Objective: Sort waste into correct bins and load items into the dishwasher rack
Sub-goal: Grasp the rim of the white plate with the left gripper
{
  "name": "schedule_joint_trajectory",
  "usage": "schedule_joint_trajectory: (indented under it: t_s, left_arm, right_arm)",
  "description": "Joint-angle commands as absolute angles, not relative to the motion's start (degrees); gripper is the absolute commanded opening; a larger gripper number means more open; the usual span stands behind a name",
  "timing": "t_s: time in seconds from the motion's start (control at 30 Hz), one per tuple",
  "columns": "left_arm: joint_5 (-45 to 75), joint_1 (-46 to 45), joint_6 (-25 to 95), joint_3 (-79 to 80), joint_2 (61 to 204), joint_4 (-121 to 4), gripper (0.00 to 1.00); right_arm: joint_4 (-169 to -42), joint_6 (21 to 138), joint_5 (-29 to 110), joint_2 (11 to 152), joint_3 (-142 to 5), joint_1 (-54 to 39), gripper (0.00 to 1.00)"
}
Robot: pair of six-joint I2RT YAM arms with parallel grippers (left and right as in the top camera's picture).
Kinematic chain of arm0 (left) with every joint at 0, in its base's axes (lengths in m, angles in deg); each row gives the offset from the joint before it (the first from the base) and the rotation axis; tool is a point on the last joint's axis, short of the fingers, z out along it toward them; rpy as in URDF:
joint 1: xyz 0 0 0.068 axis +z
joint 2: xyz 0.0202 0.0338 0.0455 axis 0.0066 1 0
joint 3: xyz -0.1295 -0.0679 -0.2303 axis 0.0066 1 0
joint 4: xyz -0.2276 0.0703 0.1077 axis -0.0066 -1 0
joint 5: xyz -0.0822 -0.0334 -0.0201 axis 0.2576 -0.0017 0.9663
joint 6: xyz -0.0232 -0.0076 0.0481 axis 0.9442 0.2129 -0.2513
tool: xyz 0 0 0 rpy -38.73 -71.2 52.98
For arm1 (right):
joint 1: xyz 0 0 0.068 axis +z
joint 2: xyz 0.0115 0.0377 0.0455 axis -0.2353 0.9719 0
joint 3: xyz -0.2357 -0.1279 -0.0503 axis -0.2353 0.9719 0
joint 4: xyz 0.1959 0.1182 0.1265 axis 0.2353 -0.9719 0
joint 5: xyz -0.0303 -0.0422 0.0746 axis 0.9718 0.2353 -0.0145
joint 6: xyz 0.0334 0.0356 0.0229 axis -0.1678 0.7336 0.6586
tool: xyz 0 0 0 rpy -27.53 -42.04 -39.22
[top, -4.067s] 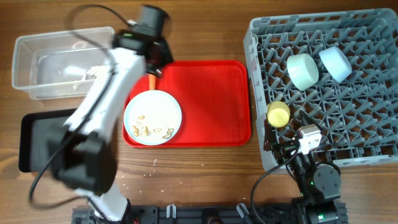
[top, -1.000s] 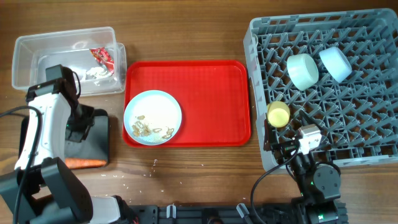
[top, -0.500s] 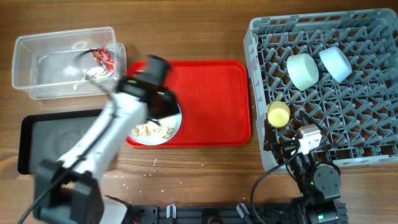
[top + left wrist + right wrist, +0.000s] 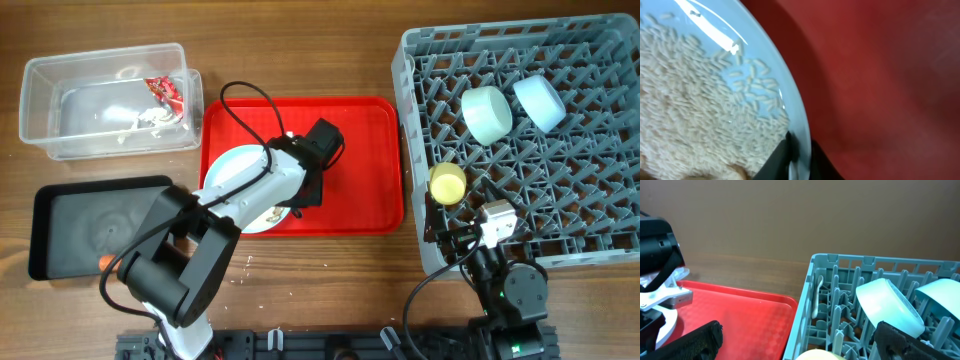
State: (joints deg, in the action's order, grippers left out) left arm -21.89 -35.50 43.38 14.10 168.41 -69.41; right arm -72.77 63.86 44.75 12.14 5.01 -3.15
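The pale blue plate [image 4: 235, 170] lies on the red serving tray [image 4: 350, 150]. My left gripper [image 4: 303, 195] is shut on the plate's right rim, and the left wrist view shows its jaws [image 4: 799, 160] pinching the rim of the plate [image 4: 700, 90]. My arm hides most of the crumbs on it. The wrapper [image 4: 165, 92] and the tissue [image 4: 150, 118] lie in the clear tub [image 4: 45, 75]. The carrot [image 4: 105, 262] shows at the black tray's [image 4: 60, 225] front edge. My right gripper [image 4: 452, 238] is open and empty at the rack's [image 4: 600, 250] front left corner.
In the rack stand a pale green cup [image 4: 487, 113], a light blue bowl [image 4: 540, 102] and a yellow-green cup [image 4: 447, 183]. A white spoon [image 4: 816, 300] stands near the rack's left wall. A few crumbs lie on the wood in front of the red tray.
My left arm has swung right from the black tray across the plate to the plate's right rim and has shut on it. The right arm has not moved.
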Motion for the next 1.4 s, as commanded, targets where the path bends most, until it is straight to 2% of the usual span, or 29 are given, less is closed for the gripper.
schedule_joint_trajectory:
  t_s: [0.0,0.1,0.13,0.2,0.43,0.47,0.57,0.73,0.83,0.9,1.13,1.37]
  left_arm:
    - [-22.2,-35.5,43.1,13.4,168.9,-68.9,0.04]
    - [-22.6,-35.5,42.5,13.4,168.9,-68.2,0.05]
    - [-23.2,-35.5,42.5,13.5,168.9,-67.8,0.11]
    - [-24.6,-35.6,42.5,13.5,169.3,-66.8,0.15]
    - [-28.3,-36.9,39.6,13.5,173.2,-64.3,0.16]
    - [-29.0,-37.2,39.6,13.5,173.8,-64.1,0.16]
    - [-31.1,-38.3,39.6,13.5,174.9,-63.9,0.04]
    - [-33.0,-40.5,39.6,13.2,174.9,-64.3,0.04]
    - [-34.1,-41.5,40.4,11.2,174.7,-67.9,0.04]
    - [-39.8,-42.8,45.9,5.2,173.8,-76.5,0.04]
    - [-43.2,-44.5,47.8,-8.4,173.1,-89.6,0.04]
    - [-43.6,-43.3,48.8,-14.8,172.3,-98.6,0.04]
  right_arm:
    - [-72.6,64.3,44.1,11.9,5.1,-3.2,1.0]
    - [-72.6,64.3,44.1,11.9,5.1,-3.2,1.0]
    - [-72.6,64.3,44.1,11.9,5.1,-3.2,1.0]
    - [-72.6,64.3,44.1,11.9,5.1,-3.2,1.0]
    - [-72.6,64.3,44.1,11.9,5.1,-3.2,1.0]
    - [-72.6,64.3,44.1,11.9,5.1,-3.2,1.0]
    - [-72.6,64.3,44.1,11.9,5.1,-3.2,1.0]
    - [-72.6,64.3,44.1,11.9,5.1,-3.2,1.0]
    - [-72.6,64.3,44.1,11.9,5.1,-3.2,1.0]
    - [-72.6,64.3,44.1,11.9,5.1,-3.2,1.0]
    - [-72.6,64.3,44.1,11.9,5.1,-3.2,1.0]
    - [-72.6,64.3,44.1,11.9,5.1,-3.2,1.0]
